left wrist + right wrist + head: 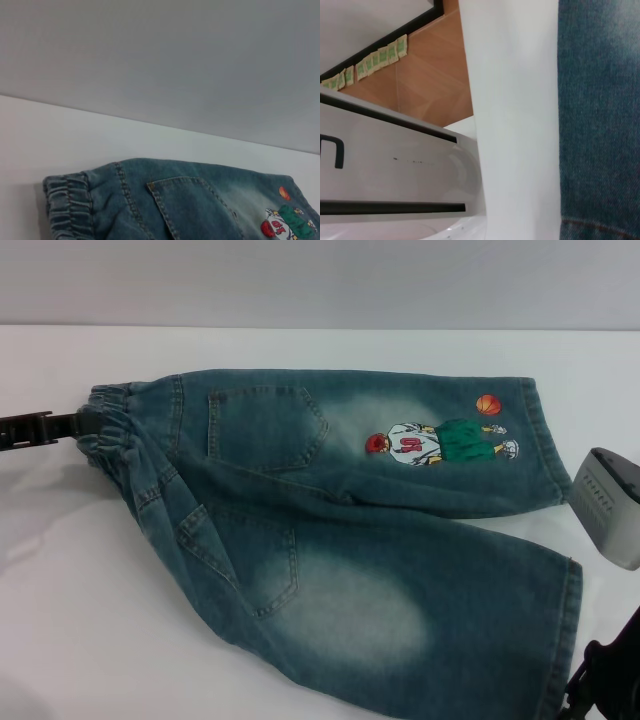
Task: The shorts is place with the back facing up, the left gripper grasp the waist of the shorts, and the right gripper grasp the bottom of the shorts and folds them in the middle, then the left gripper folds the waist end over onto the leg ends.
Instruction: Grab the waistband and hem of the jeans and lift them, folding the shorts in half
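Faded blue-green denim shorts (340, 540) lie back side up on a white counter (80, 640), with the waist end held up off it. In the head view, the waist of the shorts (110, 425), a gathered, puckered elastic band, points toward the robot's left, and the two legs spread toward the right. The leg ends (560, 570) are straight stitched hems at the right side. Two back pockets show, and the far leg carries a cartoon basketball-player patch (440, 440) with an orange ball above it.

The left pincer (75, 423) is a slim black claw reaching in from the left edge, its tip touching the waistband. Its fingers are clamped on the cloth. The right pincer (610, 505) shows only as a grey ribbed housing at the right edge, just beside the far leg's hem; its fingers are out of sight, so their state cannot be told.

The left wrist view adds a close look along the counter: the ruffled waistband, one back pocket and part of the patch, with a plain grey wall behind. No fingers appear there.

The right wrist view alone shows what lies past the counter's edge: a wooden floor (430, 75), a white machine body with black stripes, and a strip of denim with one stitched hem.
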Robot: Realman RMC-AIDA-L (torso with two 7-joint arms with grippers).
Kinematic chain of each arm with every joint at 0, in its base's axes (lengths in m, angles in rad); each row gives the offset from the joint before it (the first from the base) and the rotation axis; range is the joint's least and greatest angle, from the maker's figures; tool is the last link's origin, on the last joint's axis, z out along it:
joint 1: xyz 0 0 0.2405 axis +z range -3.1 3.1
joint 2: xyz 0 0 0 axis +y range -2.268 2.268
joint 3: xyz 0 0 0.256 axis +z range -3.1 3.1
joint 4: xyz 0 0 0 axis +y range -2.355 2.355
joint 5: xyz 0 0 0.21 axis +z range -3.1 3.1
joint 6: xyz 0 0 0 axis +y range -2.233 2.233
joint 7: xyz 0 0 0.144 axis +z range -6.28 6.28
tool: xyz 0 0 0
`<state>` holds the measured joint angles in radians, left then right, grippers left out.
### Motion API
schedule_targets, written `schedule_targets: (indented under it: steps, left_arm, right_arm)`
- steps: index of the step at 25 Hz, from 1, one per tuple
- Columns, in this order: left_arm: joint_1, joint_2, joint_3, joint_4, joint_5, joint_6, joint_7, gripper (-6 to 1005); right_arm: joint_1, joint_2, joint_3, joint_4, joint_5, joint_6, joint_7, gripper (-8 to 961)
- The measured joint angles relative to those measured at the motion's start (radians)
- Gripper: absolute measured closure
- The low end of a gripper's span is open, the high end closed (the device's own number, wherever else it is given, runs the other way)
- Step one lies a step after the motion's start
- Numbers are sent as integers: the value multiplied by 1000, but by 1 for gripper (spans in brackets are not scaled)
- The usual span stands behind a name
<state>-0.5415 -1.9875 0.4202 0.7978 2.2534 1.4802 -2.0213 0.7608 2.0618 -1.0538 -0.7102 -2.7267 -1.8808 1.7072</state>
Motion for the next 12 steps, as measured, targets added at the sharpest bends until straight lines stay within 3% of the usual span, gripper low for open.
schedule_targets:
  steps: [12]
  left_arm:
    - [0, 2, 0, -2, 2, 0, 6, 953]
  right_arm:
    - [4, 1, 9, -37, 23, -18, -3, 319]
